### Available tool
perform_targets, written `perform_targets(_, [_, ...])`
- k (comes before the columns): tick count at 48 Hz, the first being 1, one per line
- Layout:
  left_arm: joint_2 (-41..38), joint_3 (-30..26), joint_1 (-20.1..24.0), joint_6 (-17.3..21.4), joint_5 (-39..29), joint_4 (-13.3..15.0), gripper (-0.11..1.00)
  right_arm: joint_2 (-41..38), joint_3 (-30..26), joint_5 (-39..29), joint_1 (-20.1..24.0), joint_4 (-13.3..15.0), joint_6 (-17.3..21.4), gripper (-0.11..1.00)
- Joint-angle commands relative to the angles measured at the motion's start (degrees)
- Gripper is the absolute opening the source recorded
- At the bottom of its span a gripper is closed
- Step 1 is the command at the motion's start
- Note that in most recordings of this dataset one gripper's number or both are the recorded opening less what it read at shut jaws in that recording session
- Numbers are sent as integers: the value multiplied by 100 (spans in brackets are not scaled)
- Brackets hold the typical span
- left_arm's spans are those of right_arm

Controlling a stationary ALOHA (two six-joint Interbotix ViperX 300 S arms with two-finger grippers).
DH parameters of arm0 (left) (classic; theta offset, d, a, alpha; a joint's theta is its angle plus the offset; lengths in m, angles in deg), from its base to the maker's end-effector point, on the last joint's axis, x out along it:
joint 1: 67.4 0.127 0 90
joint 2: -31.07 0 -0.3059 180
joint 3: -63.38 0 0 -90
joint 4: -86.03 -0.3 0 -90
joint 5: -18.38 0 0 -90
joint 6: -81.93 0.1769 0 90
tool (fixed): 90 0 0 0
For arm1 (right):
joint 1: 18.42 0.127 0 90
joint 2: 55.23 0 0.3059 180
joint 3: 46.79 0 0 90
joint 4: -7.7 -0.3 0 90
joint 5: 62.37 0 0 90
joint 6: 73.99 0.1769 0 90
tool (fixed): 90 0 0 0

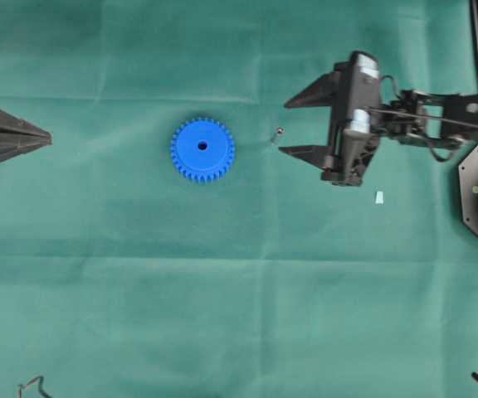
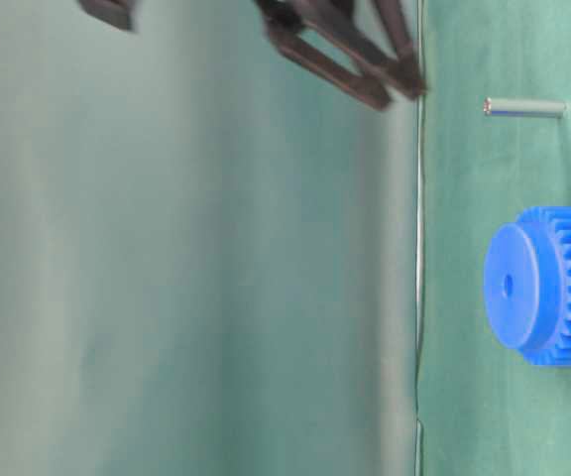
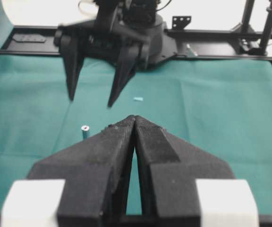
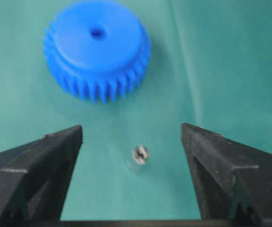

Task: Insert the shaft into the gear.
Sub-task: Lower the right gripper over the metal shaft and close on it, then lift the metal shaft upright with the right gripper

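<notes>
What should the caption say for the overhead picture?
Open right claw nears the upright shaft beside the blue gear.

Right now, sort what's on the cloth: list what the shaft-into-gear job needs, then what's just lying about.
Needed:
- shaft, standing upright beside the gear, not inserted
- gear, centre hole empty
- right gripper, open near the shaft

Lying about:
- pale scrap
- left gripper, shut, off at the side

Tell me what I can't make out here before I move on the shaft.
- Gear: hole depth untellable, every view.
- Shaft: blurred in right wrist view, tiny overhead.
- Right gripper: cut by frame edge in table-level view.
- Left gripper: its fingers block the cloth beyond in left wrist view.
</notes>
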Motion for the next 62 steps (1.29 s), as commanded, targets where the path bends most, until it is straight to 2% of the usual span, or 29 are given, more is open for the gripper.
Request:
perform_targets(1, [-44, -149, 18, -18, 9, -18, 0, -237, -114, 158, -88, -44, 9, 84])
perform_targets(15, [-53, -149, 18, -26, -26, -18, 0, -791, -123, 545, -149, -79, 9, 85])
perform_targets(33, [-53, -149, 18, -26, -44, -18, 0, -888, -167, 606, -149, -88, 9, 82])
perform_targets(37, [-53, -149, 18, -26, -44, -18, 0, -888, -167, 580, -149, -88, 9, 72])
perform_targets(45, [-44, -149, 18, -26, -44, -18, 0, -888, -167, 527, -141, -88, 9, 31])
perform_targets(48, [-44, -149, 18, -26, -44, -18, 0, -888, -167, 527, -149, -88, 9, 19])
perform_targets(62, [-44, -149, 18, -26, -44, -18, 0, -879, -176, 519, -141, -88, 18, 17])
